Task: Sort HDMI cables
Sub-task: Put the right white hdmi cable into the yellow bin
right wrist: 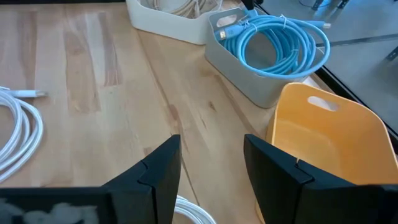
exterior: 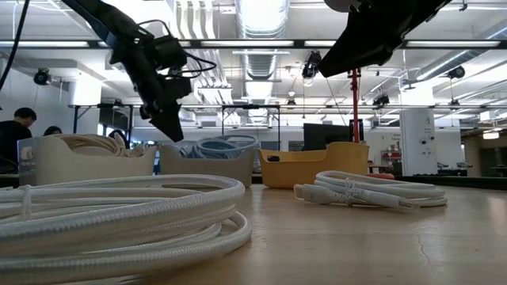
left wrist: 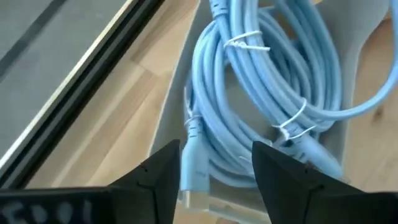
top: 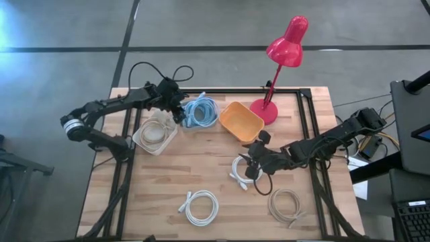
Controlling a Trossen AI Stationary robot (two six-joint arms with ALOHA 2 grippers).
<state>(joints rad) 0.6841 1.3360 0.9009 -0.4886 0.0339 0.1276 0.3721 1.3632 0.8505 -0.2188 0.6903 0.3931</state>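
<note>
- Left gripper (top: 180, 111) is open w/ nothing in it, just above the blue cables (top: 201, 111) in the grey bin (right wrist: 249, 87), near the table's far edge.
- Right gripper (top: 252, 163) is open too, over a white cable (top: 240, 169); bare wood lies ahead of it, w/ the yellow bin (top: 241, 121) past that.
- No words to read.

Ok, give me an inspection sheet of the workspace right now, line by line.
Surface: wooden table, bare in the middle.
Job's things: light blue coils in the grey bin; tan coils in the cream bin; orange bin empty; two white coils and one tan coil loose.
Clutter: red desk lamp.
Grippers: left claw open over the grey bin; right claw open above a white coil.
Cables: black robot wires at the far edge.
Surroundings: people in the room behind.
</note>
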